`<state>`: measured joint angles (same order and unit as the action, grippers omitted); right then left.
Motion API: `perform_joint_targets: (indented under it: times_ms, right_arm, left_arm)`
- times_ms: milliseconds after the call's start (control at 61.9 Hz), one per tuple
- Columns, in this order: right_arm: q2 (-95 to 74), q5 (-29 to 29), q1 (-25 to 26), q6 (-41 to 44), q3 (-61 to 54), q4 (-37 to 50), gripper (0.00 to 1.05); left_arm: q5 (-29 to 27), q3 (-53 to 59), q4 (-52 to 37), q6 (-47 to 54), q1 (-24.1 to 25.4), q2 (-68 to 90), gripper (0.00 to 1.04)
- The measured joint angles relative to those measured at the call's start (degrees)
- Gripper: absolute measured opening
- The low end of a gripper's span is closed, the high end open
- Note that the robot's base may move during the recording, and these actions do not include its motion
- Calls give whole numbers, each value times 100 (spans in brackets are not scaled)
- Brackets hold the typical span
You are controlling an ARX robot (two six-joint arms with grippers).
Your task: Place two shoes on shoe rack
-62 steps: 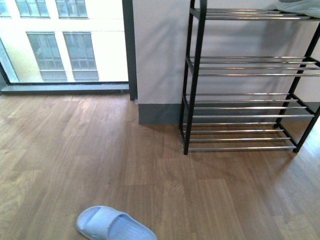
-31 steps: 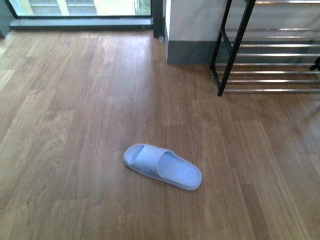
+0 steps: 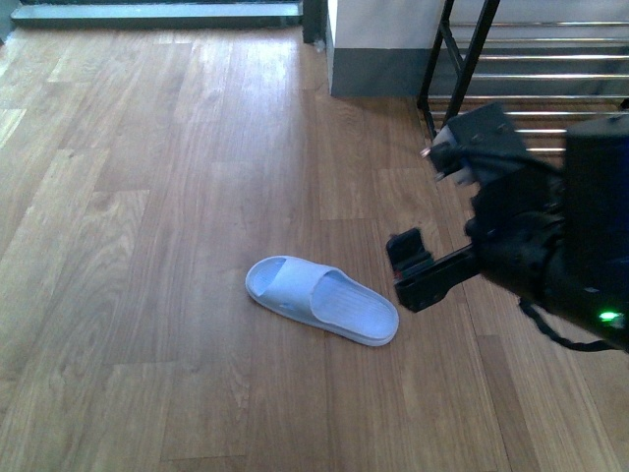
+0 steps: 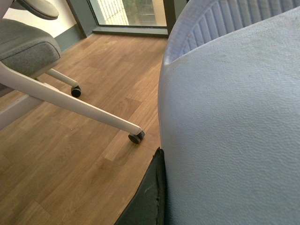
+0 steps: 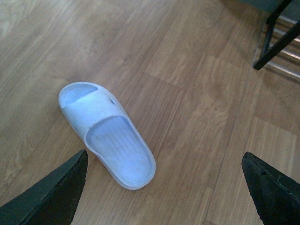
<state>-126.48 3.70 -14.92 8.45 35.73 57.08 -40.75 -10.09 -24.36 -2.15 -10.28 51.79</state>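
One pale blue foam slide (image 3: 321, 313) lies flat on the wood floor, toe pointing left; it also shows in the right wrist view (image 5: 105, 131). My right gripper (image 3: 413, 267) hangs open just right of its heel, above the floor; in the right wrist view the gripper (image 5: 164, 197) stands wide apart with the slide's heel near one finger. My left gripper is shut on the other pale blue foam slide (image 4: 225, 117), which fills its view beside one dark finger (image 4: 149, 199). The black shoe rack (image 3: 482, 59) stands at the far right. The grey sneakers are out of view.
A white office chair base (image 4: 70, 101) with castors (image 4: 136, 137) stands on the floor near the left arm. A grey skirting and wall corner (image 3: 378, 69) sit left of the rack. A rack leg (image 5: 276, 42) shows in the right wrist view.
The front view has tilted down from the rack to the floor. My right arm has come into the front view from the right, near the slide's heel. The slide on the floor has not moved.
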Motion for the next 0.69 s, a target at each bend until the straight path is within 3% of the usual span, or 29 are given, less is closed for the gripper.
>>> perform_joint_targets:
  times_ms: [242, 695]
  right_arm:
    - [-1436, -70, -345, 4, 1147, -26, 95]
    - [-3370, -245, -264, 616, 3211, -634, 95]
  left_arm:
    - [0, 0, 0, 0, 0, 0, 2]
    - [0, 0, 0, 2, 0, 0, 2]
